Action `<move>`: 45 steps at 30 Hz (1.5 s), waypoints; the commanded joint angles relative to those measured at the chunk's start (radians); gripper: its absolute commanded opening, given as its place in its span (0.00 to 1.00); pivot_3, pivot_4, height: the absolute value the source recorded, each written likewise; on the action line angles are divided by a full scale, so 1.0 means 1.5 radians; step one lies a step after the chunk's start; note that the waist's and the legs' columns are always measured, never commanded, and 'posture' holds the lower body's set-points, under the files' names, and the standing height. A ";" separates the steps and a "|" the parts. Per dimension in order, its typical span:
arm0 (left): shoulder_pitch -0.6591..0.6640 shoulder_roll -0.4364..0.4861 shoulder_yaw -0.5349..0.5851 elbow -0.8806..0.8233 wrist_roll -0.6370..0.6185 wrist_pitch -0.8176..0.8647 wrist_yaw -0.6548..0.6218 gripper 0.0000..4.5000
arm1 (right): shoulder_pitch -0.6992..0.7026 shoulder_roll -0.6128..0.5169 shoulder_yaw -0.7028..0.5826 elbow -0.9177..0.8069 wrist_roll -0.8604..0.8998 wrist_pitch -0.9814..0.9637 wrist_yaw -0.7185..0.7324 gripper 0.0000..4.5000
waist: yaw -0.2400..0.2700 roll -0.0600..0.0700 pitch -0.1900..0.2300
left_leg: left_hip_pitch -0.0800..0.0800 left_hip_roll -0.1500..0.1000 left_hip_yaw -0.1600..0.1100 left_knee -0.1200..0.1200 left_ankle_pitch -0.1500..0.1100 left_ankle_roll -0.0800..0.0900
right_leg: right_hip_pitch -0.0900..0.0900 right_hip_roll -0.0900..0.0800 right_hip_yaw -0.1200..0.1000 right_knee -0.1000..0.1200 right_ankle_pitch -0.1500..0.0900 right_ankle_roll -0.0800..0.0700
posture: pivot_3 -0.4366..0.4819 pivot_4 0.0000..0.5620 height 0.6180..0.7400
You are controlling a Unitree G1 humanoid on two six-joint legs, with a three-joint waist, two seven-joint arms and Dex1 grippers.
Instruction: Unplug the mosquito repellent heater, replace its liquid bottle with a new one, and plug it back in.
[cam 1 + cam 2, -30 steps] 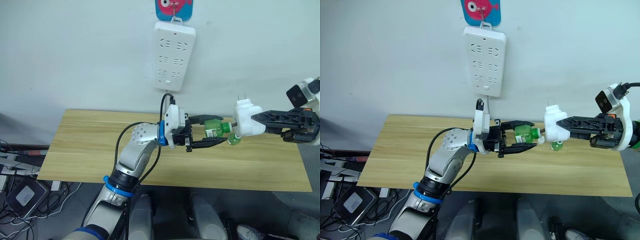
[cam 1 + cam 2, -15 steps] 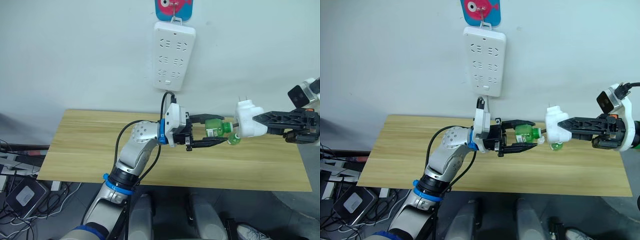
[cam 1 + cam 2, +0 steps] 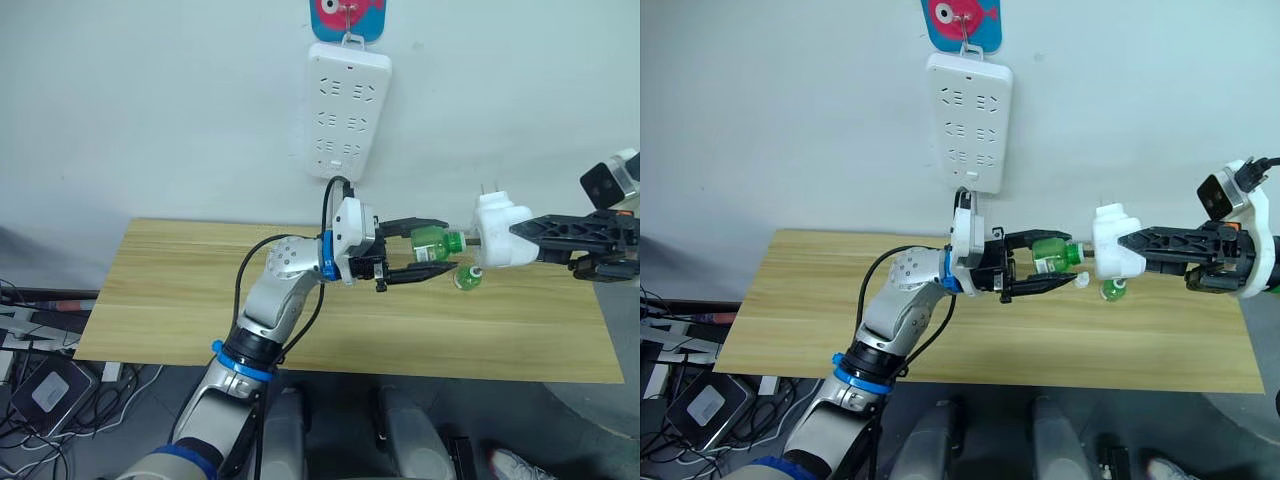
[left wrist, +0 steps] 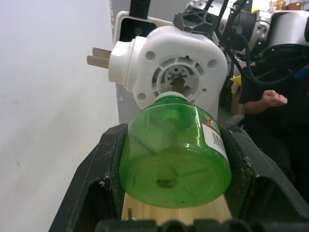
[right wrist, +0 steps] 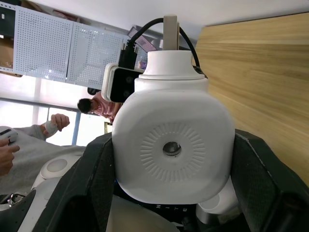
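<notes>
The mosquito repellent heater (image 3: 497,243), a white rounded block with two prongs pointing up, hangs above the table's right part with my right gripper (image 3: 516,241) shut on it. My left gripper (image 3: 441,246) is shut on a green liquid bottle (image 3: 432,240) held on its side. The bottle's neck points at the round socket in the heater's left side, and it is very close to it. A second green bottle (image 3: 466,277) stands on the table just below the heater.
The long white power strip (image 3: 348,110) hangs on the wall above the wooden table (image 3: 180,290). Cables and boxes lie on the floor at the left. A person's hand (image 4: 273,99) is beyond the table.
My right arm has risen a little. The green bottle in my left gripper now lies level, with its neck in line with the heater's socket.
</notes>
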State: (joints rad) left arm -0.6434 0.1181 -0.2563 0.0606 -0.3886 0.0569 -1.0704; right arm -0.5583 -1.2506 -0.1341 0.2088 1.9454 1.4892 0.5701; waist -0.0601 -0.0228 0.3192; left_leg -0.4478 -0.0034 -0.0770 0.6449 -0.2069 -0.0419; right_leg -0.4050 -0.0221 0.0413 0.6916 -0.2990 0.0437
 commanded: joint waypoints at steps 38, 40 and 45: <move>-0.007 -0.019 -0.020 -0.029 0.002 -0.016 -0.036 0.51 | 0.024 0.057 -0.030 -0.167 0.018 -0.087 -0.085 0.65 | -0.001 0.000 0.000 | 0.000 0.000 0.000 0.000 0.000 0.000 | 0.000 0.000 0.000 0.000 0.000 0.000 | 0.32 0.57 1.00; -0.007 -0.021 -0.018 -0.028 0.002 -0.014 -0.037 0.51 | 0.029 0.055 -0.032 -0.165 0.018 -0.086 -0.086 0.81 | -0.002 0.000 0.000 | 0.000 0.000 0.000 0.000 0.000 0.000 | 0.000 0.000 0.000 0.000 0.000 0.000 | 0.31 0.57 1.00; -0.008 -0.021 -0.016 -0.024 0.004 -0.013 -0.033 0.51 | 0.044 0.051 -0.040 -0.174 0.018 -0.090 -0.080 0.99 | -0.003 0.000 0.000 | 0.000 0.000 0.000 0.000 0.000 0.000 | 0.000 0.000 0.000 0.000 0.000 0.000 | 0.32 0.57 1.00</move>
State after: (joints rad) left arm -0.6420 0.0937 -0.2855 0.0527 -0.3727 0.0433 -1.1225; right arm -0.4953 -1.1616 -0.1650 -0.0263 1.9462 1.3602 0.4346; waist -0.0640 -0.0226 0.3191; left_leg -0.4482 -0.0034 -0.0774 0.6453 -0.2069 -0.0420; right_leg -0.4051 -0.0222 0.0409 0.6918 -0.2989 0.0438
